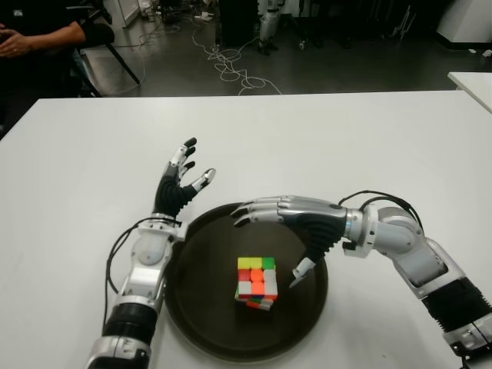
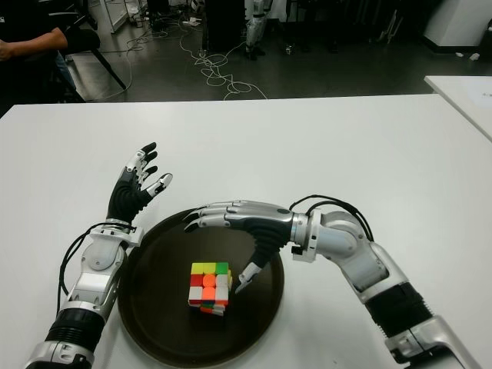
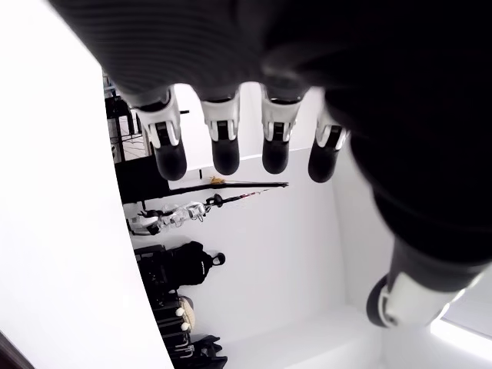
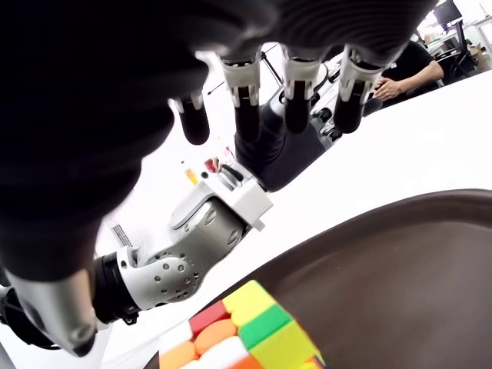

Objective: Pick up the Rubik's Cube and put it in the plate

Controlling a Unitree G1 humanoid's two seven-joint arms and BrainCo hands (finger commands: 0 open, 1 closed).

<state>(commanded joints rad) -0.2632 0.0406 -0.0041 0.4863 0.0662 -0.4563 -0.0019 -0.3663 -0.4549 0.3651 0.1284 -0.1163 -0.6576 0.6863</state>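
Right hand (image 1: 286,223) over cube (image 1: 257,283)

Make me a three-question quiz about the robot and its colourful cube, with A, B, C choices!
1. Where is the Rubik's Cube?
A. in the plate
B. on the bare table
C. in the left hand

2. What colour is the plate?
A. white
B. dark brown
C. yellow

3. What is the right hand doing?
A. gripping the cube
B. hovering open above the plate
C. lying flat beside the plate

Answers:
1 A, the cube sits inside the plate's rim.
2 B, it looks dark brown against the white table.
3 B, its fingers are spread and hold nothing, just like the left hand beside the plate.
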